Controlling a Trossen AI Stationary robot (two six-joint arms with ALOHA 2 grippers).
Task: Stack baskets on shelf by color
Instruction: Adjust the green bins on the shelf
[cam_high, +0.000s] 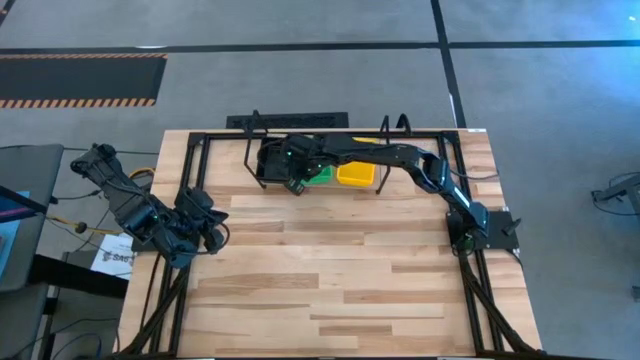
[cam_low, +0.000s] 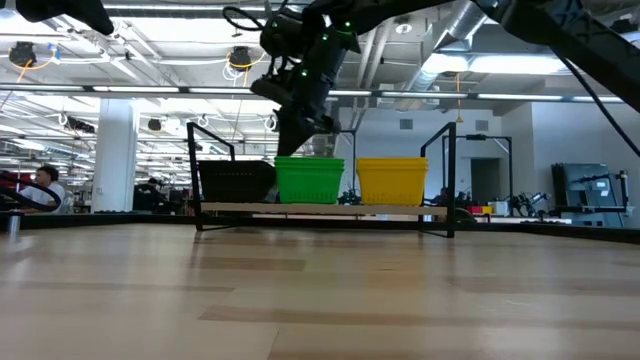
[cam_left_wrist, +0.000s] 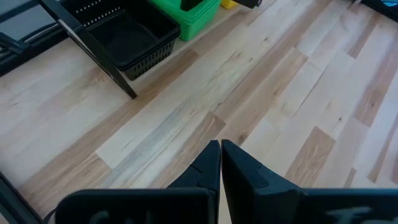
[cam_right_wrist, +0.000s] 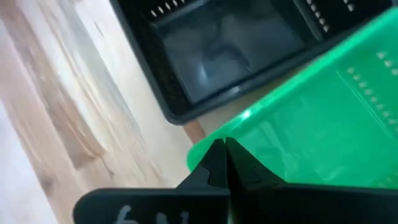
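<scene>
Baskets appear sorted on shelf (cam_low: 320, 209); right gripper (cam_right_wrist: 224, 152), jaws pressed together (empty), above green stack (cam_low: 309, 180); next, withdraw.

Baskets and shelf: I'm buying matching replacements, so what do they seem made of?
The green basket and its black and yellow neighbours look like moulded plastic, with perforated walls. The shelf looks like a pale wood plank in thin black metal wire.

We look straight down from high up, flat across the table (cam_low: 320, 290) from low, and close from each wrist. All views share the shelf (cam_low: 320, 209).
</scene>
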